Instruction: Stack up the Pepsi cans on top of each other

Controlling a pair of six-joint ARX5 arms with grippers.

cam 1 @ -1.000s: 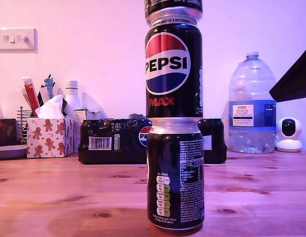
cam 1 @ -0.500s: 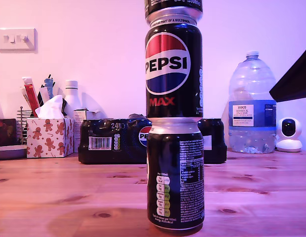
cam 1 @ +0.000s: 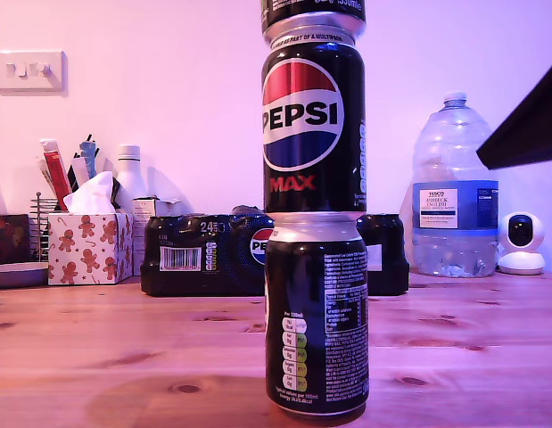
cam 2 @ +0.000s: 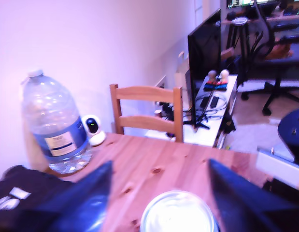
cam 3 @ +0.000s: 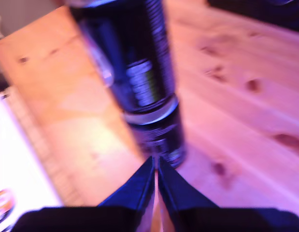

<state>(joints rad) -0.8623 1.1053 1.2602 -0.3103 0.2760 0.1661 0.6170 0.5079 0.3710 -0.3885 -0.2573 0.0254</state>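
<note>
Three black aluminium Pepsi cans [cam 1: 313,214] stood stacked rim to base on the pine table [cam 1: 124,357]. My first gripper [cam 2: 159,191] hung over the top, jaws apart; my second gripper [cam 3: 155,181], jaws together, held nothing.

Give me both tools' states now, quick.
My first gripper: open, empty, jaws spread either side of a can top.
My second gripper: shut, empty, beside the stacked cans.
</note>
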